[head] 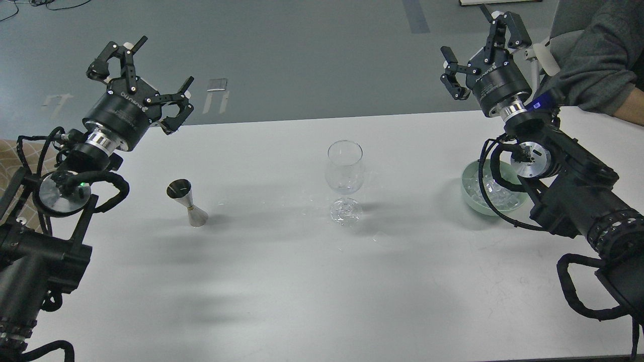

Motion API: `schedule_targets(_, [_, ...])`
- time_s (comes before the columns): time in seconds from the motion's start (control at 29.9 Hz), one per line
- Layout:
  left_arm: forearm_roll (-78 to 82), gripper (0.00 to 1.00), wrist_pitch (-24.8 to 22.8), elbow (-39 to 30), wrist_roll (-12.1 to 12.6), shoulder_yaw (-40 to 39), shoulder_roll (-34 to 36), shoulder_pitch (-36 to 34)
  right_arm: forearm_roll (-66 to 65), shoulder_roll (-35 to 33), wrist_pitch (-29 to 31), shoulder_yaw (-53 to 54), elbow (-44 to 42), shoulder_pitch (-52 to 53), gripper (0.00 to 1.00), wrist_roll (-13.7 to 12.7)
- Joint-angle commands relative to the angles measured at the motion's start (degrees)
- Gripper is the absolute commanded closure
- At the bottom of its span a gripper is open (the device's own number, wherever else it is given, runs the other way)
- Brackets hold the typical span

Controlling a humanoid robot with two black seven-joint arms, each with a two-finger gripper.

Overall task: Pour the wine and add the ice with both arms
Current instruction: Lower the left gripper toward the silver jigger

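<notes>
So my left gripper (146, 75) and right gripper (480, 50) hover wide open and empty, flanking the wine glass (344, 168) for reach

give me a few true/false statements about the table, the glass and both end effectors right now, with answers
1. The wine glass stands upright near the middle of the table. True.
2. The left end effector is clamped on the metal jigger. False: it is open and raised above the table's far edge, and the jigger stands alone on the table.
3. The ice lies in a pale green bowl on the right side of the table. True.
4. The right end effector holds an ice cube. False: its fingers are spread open with nothing between them.
5. The wine glass is full of red wine. False: no coloured liquid shows in it.
</notes>
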Motion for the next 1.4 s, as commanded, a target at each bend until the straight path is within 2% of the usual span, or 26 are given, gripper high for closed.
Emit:
schedule_targets(0.0, [-4.2,0.05,1.5,-7.8,1.8,-4.4,3.4,10.1,0.0,0.0,0.0,-0.1,0.0,-0.1,0.0,0.0])
schedule_targets(0.07, [-5.7,0.05,2.2,-10.6,2.8,-6.5,3.9,13.7,0.0,0.2,0.0,-0.1,0.0,-0.1,0.0,0.0])
schedule_targets(0.2, [-9.1,0.05,2.4,-19.4,5.6,-13.9,3.4,28.5,0.0,0.7,0.0,-0.1,0.0,-0.1,0.0,0.0])
schedule_targets(0.27, [-9.3,0.05,2.1,-22.2,6.1,-15.8,2.6,33.3,-0.1,0.7,0.0,-0.1,-0.1,-0.2,0.0,0.0])
schedule_targets(0.47, [-9.3,0.05,2.3,-23.9,6.3,-18.1,-3.9,40.9,-0.1,0.7,0.0,-0.1,0.0,-0.5,0.0,0.0])
schedule_targets(0.57, [-9.3,0.05,3.0,-23.8,6.4,-17.9,-7.0,42.6,-0.1,0.7,0.0,-0.1,0.0,-0.5,0.0,0.0])
schedule_targets(0.74, [-8.6,0.04,4.4,-21.1,6.9,-17.6,-12.2,42.5,-0.1,0.7,0.0,-0.1,0.0,-0.5,0.0,0.0])
schedule_targets(0.8, [-8.5,0.04,5.3,-20.3,7.8,-17.4,-15.1,42.0,-0.1,0.7,0.0,-0.1,0.0,-0.5,0.0,0.0])
schedule_targets(0.87, [-8.4,0.04,7.0,-20.1,10.4,-17.3,-17.8,41.8,-0.1,0.7,0.0,-0.1,0.0,-0.5,0.0,0.0])
schedule_targets(0.94, [-8.4,0.04,8.6,-19.4,11.1,-17.4,-19.1,41.1,-0.1,0.6,0.0,-0.1,0.0,-0.6,0.0,0.0])
schedule_targets(1.14, [-6.3,0.04,9.7,-13.7,11.1,-17.4,-22.4,36.2,-0.1,0.7,0.0,-0.2,0.0,-0.6,0.0,0.0])
schedule_targets(1.37, [-5.5,0.03,9.7,-8.7,11.0,-17.8,-22.9,32.6,-0.1,0.6,0.0,-0.2,0.0,-0.9,0.0,0.0])
